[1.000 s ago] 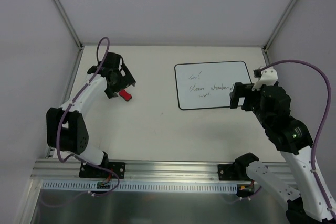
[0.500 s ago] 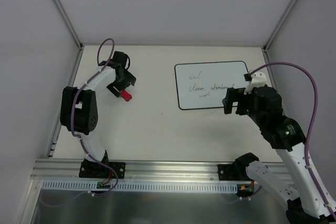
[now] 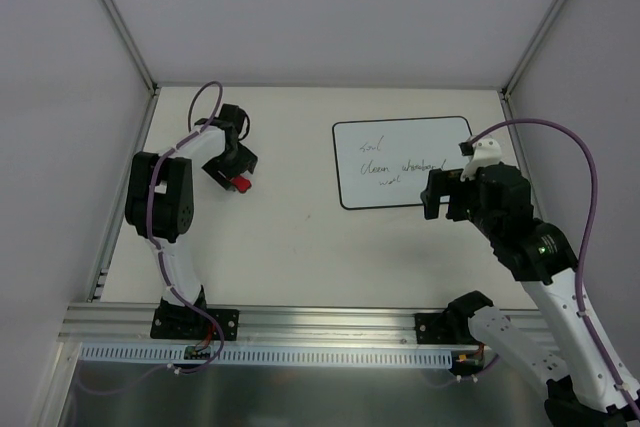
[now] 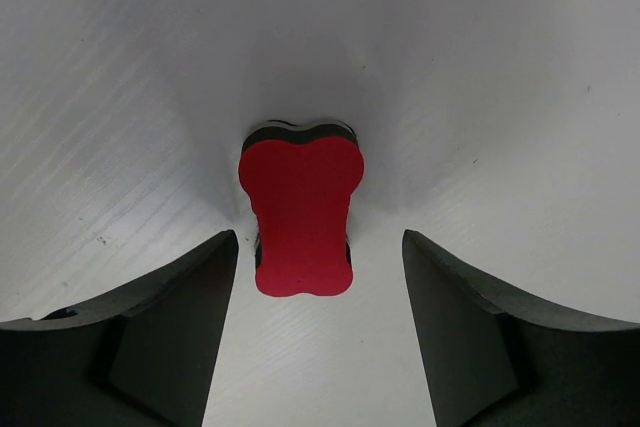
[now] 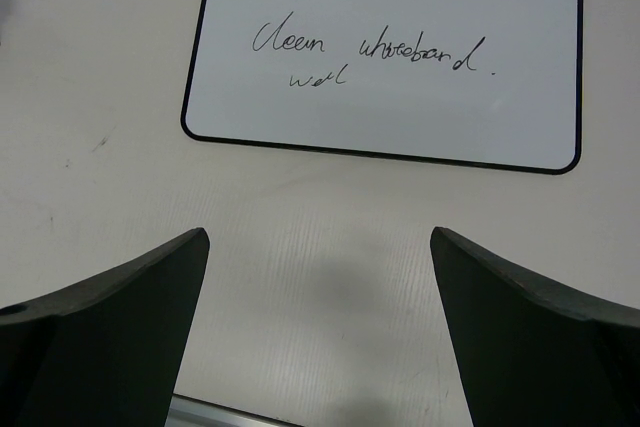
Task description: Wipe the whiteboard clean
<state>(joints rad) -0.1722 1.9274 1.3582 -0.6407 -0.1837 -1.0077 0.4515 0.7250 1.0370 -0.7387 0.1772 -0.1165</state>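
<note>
Top external view: pale table with walls on three sides. The whiteboard lies flat on the far right part of the table, long side running left to right, black border, dark handwriting across its left and middle. The right wrist view shows the whiteboard ahead of the fingers, and the writing reads roughly "clean whiteboard". The right arm reaches in from the near right. The right gripper sits by the board's near right corner. In the wrist view the right gripper is spread wide over bare table, just on the near side of the board's near edge, holding nothing. The left arm is folded at the far left. The left gripper points down at a small red eraser. Left wrist view: the left gripper is closing, with one finger on each side of the eraser and gaps showing on both sides. The eraser is bone-shaped with a dark underside and lies flat on the table, well apart from the whiteboard.
</note>
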